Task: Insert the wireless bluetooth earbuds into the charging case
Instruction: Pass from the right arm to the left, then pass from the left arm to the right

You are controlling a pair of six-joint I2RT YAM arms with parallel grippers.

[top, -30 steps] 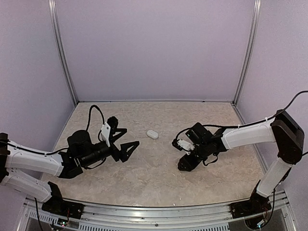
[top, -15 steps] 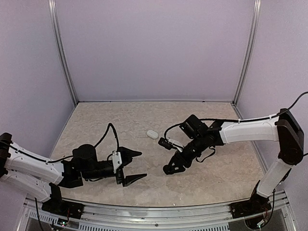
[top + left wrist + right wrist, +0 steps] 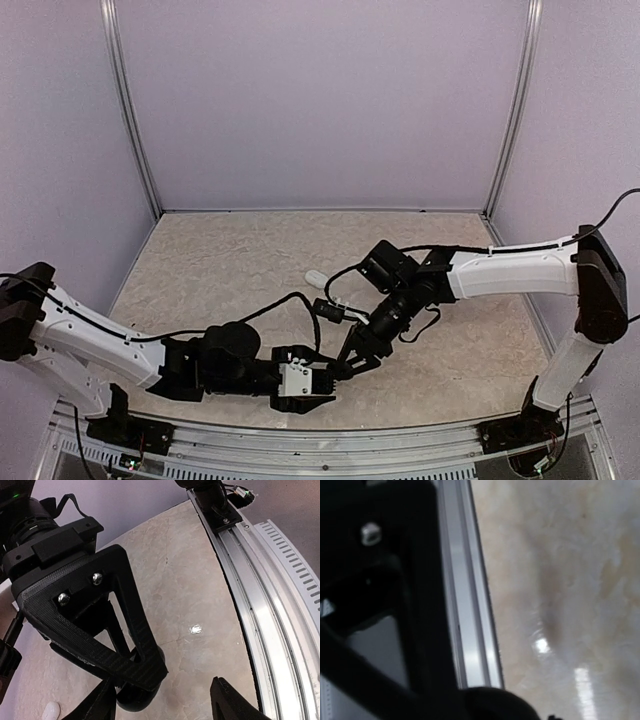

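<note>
The small glossy white oval charging case (image 3: 316, 279) lies mid-frame on the marbled tabletop (image 3: 220, 250). At lower centre the spread left gripper (image 3: 328, 387) crowds the right gripper (image 3: 355, 362), whose state I cannot tell; they could collide.

One overhead, two low wrist close-ups

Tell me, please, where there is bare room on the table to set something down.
Bare: the back-left of the table, between the rear wall and the white case, and the far-right corner behind the right arm. Crowded: front centre, where the left pincer and right pincer sit close together.
</note>
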